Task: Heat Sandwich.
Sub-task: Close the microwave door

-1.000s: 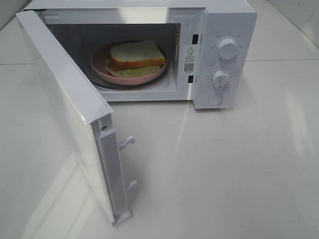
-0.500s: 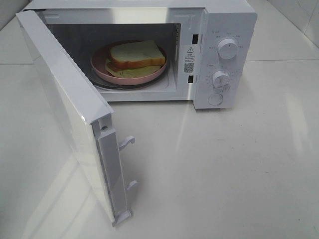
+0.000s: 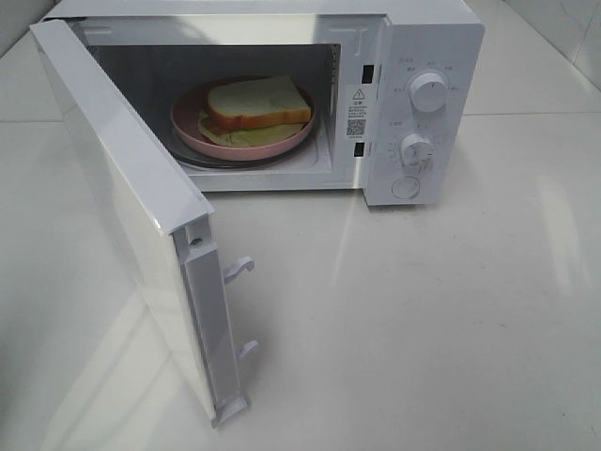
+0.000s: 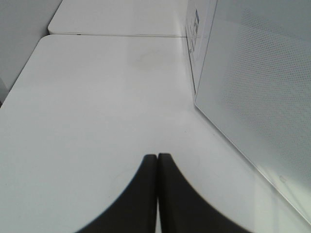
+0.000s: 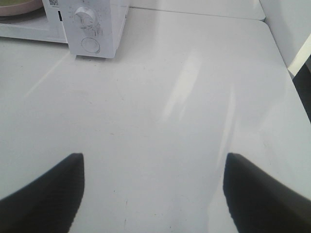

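Observation:
The sandwich [image 3: 257,105], tan bread with green filling, lies on a pink round plate [image 3: 188,129] inside the white microwave [image 3: 427,42]. The microwave door [image 3: 131,202] stands wide open to the left. Neither gripper shows in the exterior high view. In the left wrist view my left gripper [image 4: 157,158] is shut and empty above the white table, beside the outer face of the open door [image 4: 257,97]. In the right wrist view my right gripper [image 5: 153,167] is open and empty over the table, some way from the microwave's control panel [image 5: 87,29]; a sliver of the plate [image 5: 17,6] shows there.
The microwave has two knobs [image 3: 429,92] and a round button [image 3: 406,187] on its right panel. Two latch hooks [image 3: 239,268] stick out of the door's edge. The white table [image 3: 423,329] spreads in front and to the right; its edge [image 5: 286,63] shows in the right wrist view.

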